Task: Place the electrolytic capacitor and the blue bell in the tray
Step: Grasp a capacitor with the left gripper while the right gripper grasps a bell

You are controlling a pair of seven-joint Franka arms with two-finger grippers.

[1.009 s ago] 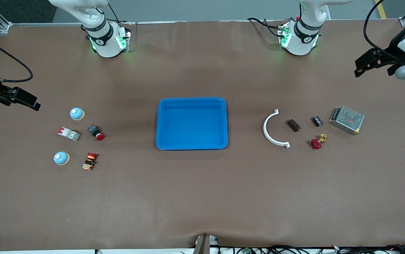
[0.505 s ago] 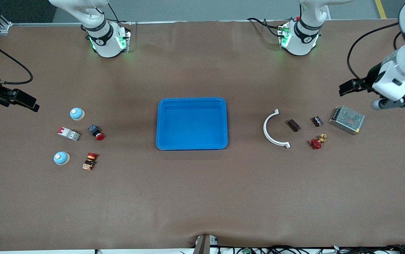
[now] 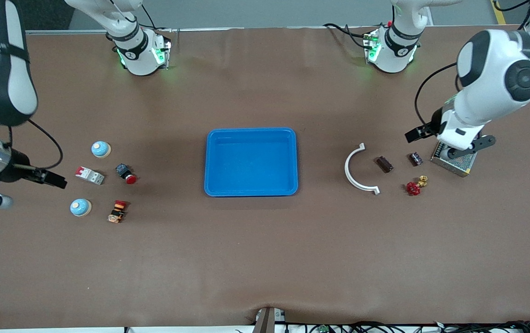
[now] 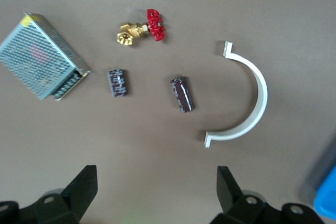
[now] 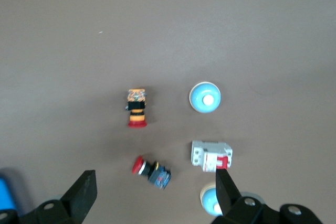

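Note:
The bright-blue tray (image 3: pixel 251 191) lies empty mid-table. Two dark cylindrical capacitors lie toward the left arm's end: a brown one (image 3: pixel 384 164) (image 4: pixel 181 94) and a shorter one (image 3: pixel 415 158) (image 4: pixel 117 82). Two blue bells lie toward the right arm's end, one (image 3: pixel 100 149) (image 5: pixel 208 202) farther from the camera than the other (image 3: pixel 80 207) (image 5: pixel 205 98). My left gripper (image 3: pixel 424 134) (image 4: pixel 156 192) is open and empty, up over the table beside the shorter capacitor. My right gripper (image 3: pixel 54 179) (image 5: pixel 156 195) is open and empty, up over the table beside the bells.
A white curved bracket (image 3: pixel 356 169), a red-handled brass valve (image 3: pixel 416 186) and a mesh power supply (image 3: pixel 454 159) lie by the capacitors. A white-red circuit breaker (image 3: pixel 89 175), a red push button (image 3: pixel 126 173) and an orange-red switch (image 3: pixel 117 211) lie among the bells.
Both arms have swung in from the table's ends. The left gripper came down beside the capacitors and power supply. The right gripper moved in beside the bells.

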